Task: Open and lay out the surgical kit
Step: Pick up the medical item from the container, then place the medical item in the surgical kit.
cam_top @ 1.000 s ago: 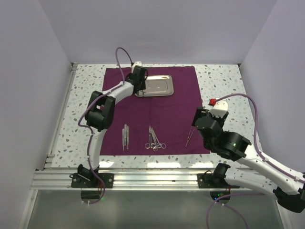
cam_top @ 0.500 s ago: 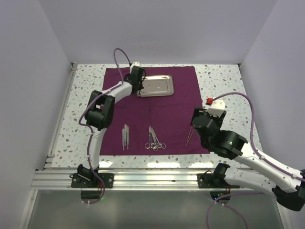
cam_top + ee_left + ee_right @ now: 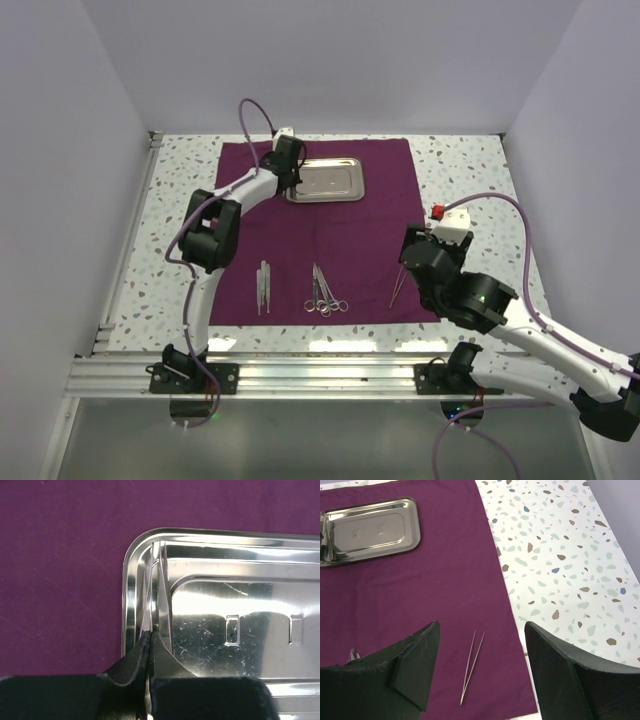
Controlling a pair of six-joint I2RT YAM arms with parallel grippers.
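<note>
Wrist cams: L gripper pinched shut on tweezers in steel tray; R gripper wide open above tweezers on cloth.

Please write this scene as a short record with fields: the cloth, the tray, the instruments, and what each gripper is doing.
cloth: purple cloth, spread flat
tray: steel tray, tweezers in its left end, on the cloth's far part
instruments: slim pair, ring-handled instruments and tweezers, in a row near the cloth's near edge
left arm: left gripper shut on tweezers in the tray at a short end
right arm: right gripper open above the tweezers on the cloth, not touching them
</note>
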